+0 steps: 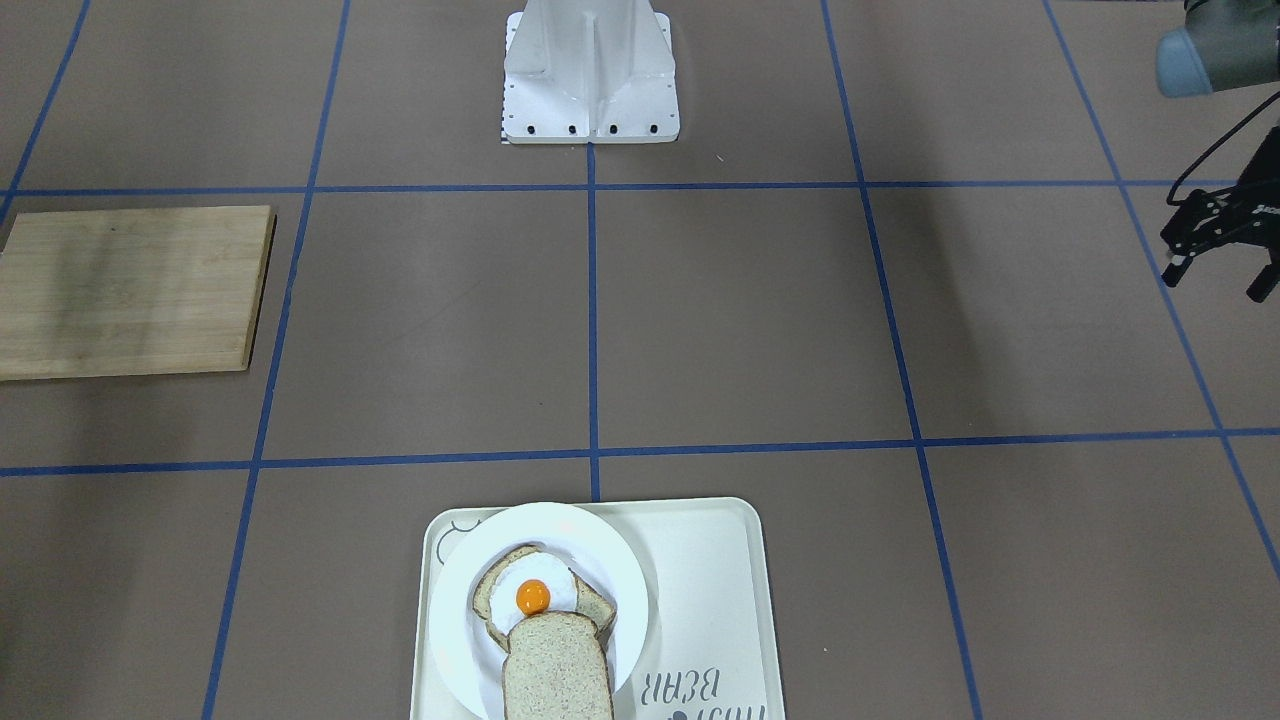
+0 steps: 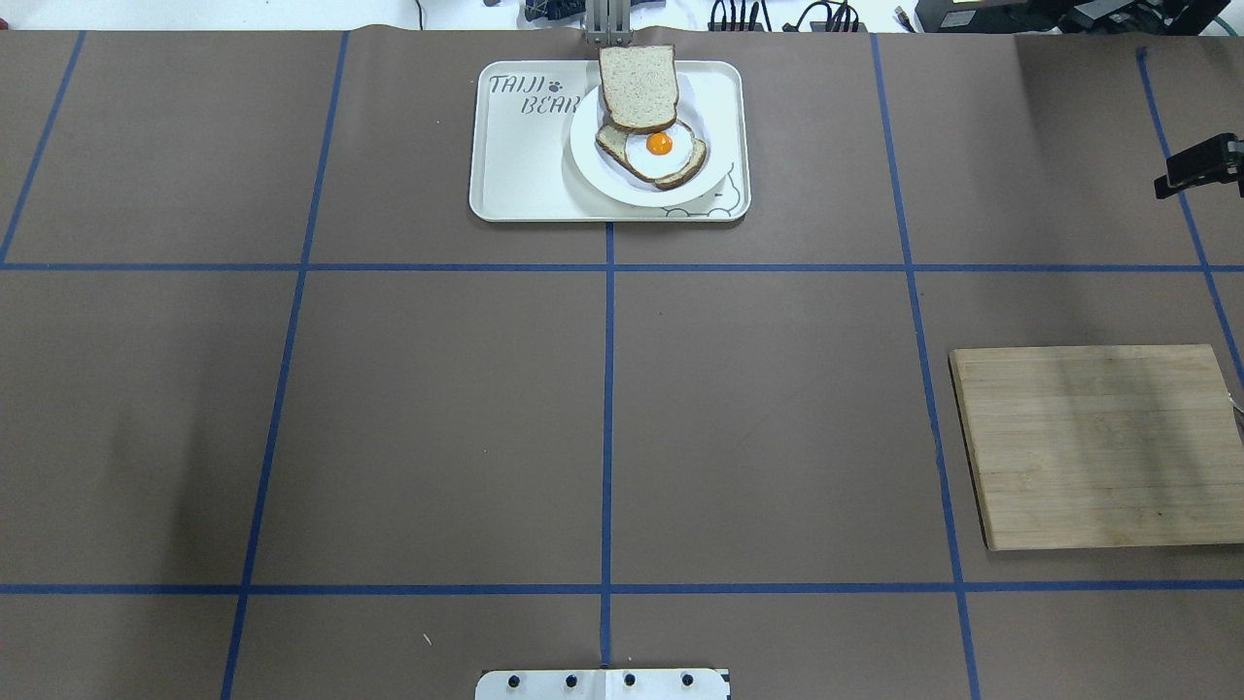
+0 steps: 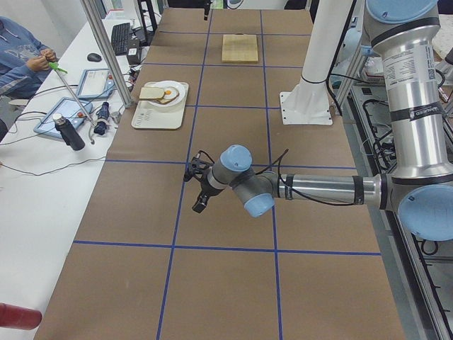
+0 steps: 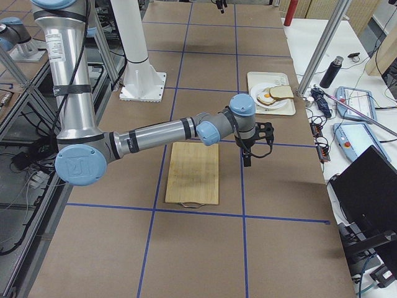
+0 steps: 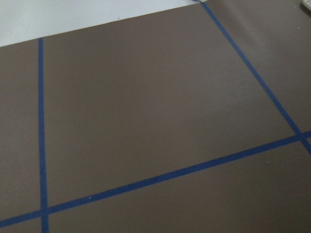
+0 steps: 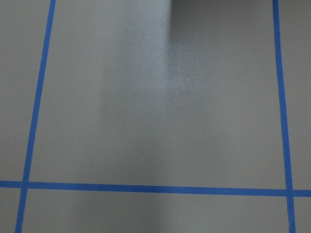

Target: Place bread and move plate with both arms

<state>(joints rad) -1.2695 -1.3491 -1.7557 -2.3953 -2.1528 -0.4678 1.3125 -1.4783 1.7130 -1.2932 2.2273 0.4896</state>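
**Q:** Where's the bread?

**A:** I see the bread (image 2: 638,86) propped over the plate's (image 2: 603,175) far rim, its near end lapping the egg slice (image 2: 659,156). Its long axis runs from far edge to robot edge, with the rounded end toward the robot. The plate sits in the tray (image 2: 515,165) at mid far edge.

**Q:** Surface?

**A:** Brown paper (image 2: 437,418), blue tape (image 2: 607,437) grid, a wooden board (image 2: 1098,447) by the right edge, and a white bench (image 3: 42,163) beyond.

**Q:** Pincers?

**A:** The left gripper (image 1: 1215,283) is near the left edge, fingers spread and empty. The right gripper (image 4: 254,149) is past the board, and it's open.
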